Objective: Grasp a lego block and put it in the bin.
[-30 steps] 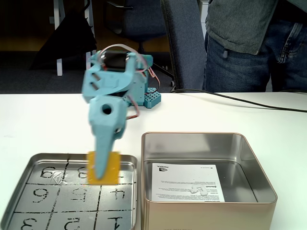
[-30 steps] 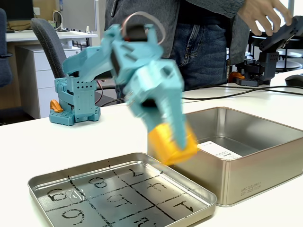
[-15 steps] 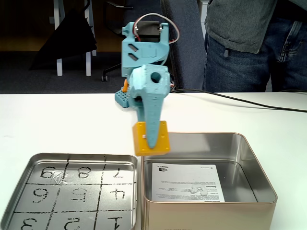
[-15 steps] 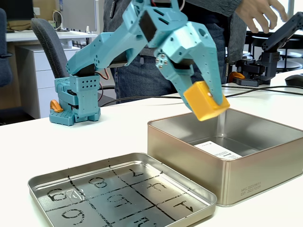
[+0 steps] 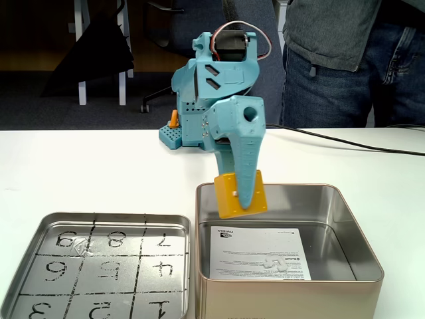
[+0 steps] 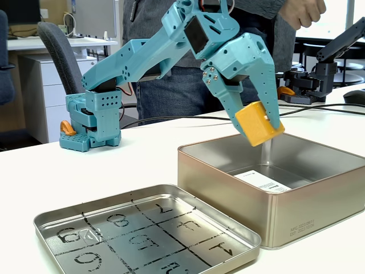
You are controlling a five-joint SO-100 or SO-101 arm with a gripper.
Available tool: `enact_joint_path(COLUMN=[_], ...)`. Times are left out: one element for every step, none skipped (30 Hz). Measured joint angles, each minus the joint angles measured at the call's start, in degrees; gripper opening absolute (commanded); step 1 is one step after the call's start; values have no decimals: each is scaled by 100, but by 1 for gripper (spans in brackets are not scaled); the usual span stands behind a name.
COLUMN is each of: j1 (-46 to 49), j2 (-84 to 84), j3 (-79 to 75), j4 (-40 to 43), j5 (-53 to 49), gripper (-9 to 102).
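My teal gripper (image 5: 244, 199) (image 6: 264, 124) is shut on the mustard-yellow lego block (image 5: 229, 195) (image 6: 255, 123). In both fixed views the block hangs in the air just above the left part of the bin (image 5: 358, 240) (image 6: 228, 191), a deep square silver tin. A white printed sheet (image 5: 252, 252) (image 6: 261, 180) lies on the bin's bottom, and a small white piece (image 5: 274, 262) rests on that sheet. The block does not touch the tin.
A shallow metal tray with a numbered grid (image 5: 40, 229) (image 6: 137, 231) lies left of the bin. The arm's teal base (image 6: 91, 123) stands at the back of the white table. A person (image 5: 345, 60) stands behind the table, beside a black cable (image 5: 345, 141) and a dark second arm (image 6: 328, 63).
The arm has carried the block to the right, from over the numbered tray to above the bin, where it now hangs a little higher over the tin's opening.
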Motion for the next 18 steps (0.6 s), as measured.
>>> enact_joint_path(j1=[-26, -88, -105, -167, -185, -202, -220, -237, -237, -237, -237, -237, -237, -237, -237, -237, -237, -272], j2=[-9, -26, -44, -79, -114, -149, -229, -308, -360, -448, -519, -554, -633, -721, -800, -923, -1037, -1099], j3=[0, 0, 0, 0, 0, 0, 0, 0, 0, 0, 0, 0, 0, 0, 0, 0, 0, 9], j4=[0, 0, 0, 0, 0, 0, 0, 53, 70, 79, 79, 79, 79, 79, 79, 79, 79, 79], j5=[0, 0, 0, 0, -18, -35, -44, -44, -53, -97, -123, -123, -141, -149, -149, -193, -220, -220], gripper=[0, 0, 0, 0, 0, 0, 0, 0, 0, 0, 0, 0, 0, 0, 0, 0, 0, 0])
